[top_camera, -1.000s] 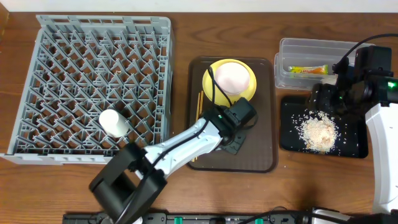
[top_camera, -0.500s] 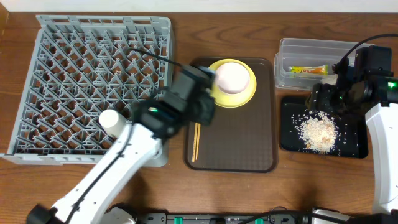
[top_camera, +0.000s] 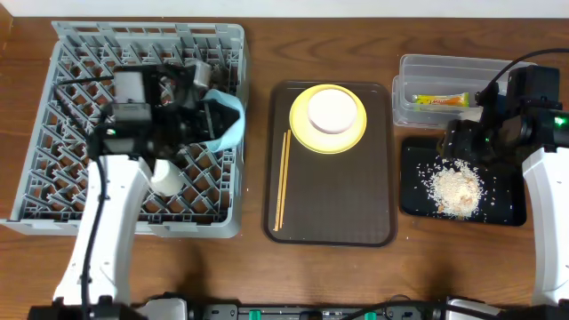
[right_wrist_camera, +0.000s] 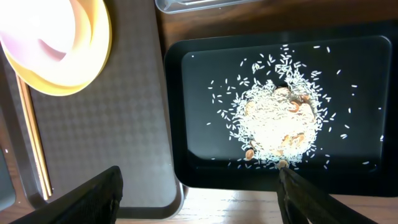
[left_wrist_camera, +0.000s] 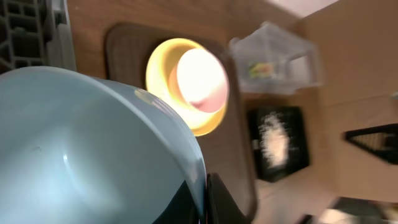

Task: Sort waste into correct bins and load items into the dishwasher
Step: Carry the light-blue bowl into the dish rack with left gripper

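My left gripper (top_camera: 209,120) is shut on the rim of the light blue bowl (top_camera: 224,124) and holds it over the right side of the grey dish rack (top_camera: 53,133); the bowl (left_wrist_camera: 81,149) fills the lower left of the left wrist view. A white cup (top_camera: 164,175) lies in the rack. The white bowl (top_camera: 332,110) sits on the yellow plate (top_camera: 302,133) on the brown tray (top_camera: 347,204), with the chopsticks (top_camera: 282,182) beside it. My right gripper (right_wrist_camera: 199,186) is open above the black tray (top_camera: 418,200) holding rice crumbs (top_camera: 455,188). The snack wrapper (top_camera: 440,100) lies in the clear tub (top_camera: 409,67).
The brown tray lies between the rack and the two bins. The rack's far wall stands near the table's back edge. Cables run along the right arm (top_camera: 533,98) above the tub.
My left arm has swung from the brown tray leftward over the rack, carrying the light blue bowl. The right arm has not moved.
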Action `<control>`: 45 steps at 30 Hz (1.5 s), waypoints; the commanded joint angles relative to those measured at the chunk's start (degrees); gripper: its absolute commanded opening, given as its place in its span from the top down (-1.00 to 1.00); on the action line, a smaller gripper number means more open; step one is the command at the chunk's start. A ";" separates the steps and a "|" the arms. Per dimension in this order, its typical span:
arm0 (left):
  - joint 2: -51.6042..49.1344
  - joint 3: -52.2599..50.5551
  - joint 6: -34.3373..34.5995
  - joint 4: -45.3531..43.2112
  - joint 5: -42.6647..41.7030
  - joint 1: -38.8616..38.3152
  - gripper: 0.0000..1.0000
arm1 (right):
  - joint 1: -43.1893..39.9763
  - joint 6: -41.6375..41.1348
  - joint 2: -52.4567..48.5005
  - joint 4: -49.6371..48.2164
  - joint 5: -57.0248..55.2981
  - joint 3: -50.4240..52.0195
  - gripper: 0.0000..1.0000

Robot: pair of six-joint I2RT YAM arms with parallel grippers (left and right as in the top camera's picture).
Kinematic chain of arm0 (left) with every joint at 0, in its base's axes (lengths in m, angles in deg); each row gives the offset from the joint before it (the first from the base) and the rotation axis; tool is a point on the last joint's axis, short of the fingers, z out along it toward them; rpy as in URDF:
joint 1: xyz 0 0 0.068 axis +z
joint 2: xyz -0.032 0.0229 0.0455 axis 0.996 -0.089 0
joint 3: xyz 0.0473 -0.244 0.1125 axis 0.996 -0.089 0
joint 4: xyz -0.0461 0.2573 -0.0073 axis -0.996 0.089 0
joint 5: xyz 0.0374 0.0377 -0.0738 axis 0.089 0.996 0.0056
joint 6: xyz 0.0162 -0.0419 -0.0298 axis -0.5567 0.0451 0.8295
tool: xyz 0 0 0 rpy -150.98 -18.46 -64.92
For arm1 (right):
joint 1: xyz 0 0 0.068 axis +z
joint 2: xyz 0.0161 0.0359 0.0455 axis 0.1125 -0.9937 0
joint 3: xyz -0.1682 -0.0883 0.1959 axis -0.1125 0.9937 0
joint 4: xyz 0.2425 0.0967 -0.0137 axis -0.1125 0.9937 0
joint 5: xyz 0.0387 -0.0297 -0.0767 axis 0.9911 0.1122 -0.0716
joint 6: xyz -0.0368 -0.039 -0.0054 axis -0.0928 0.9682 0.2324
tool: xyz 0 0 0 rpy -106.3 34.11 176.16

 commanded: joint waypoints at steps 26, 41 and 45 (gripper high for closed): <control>-24.59 1.38 -1.51 -4.44 -32.52 23.45 0.85 | -0.68 -0.44 0.92 0.31 -0.09 -0.44 -0.54; -24.59 1.22 -2.89 1.25 -19.52 27.98 0.69 | -0.68 -0.44 0.92 0.35 -0.07 -0.44 -0.54; -24.59 1.22 -2.84 1.49 -19.56 27.98 0.69 | -0.68 -0.44 0.92 0.46 -0.07 -0.44 -0.54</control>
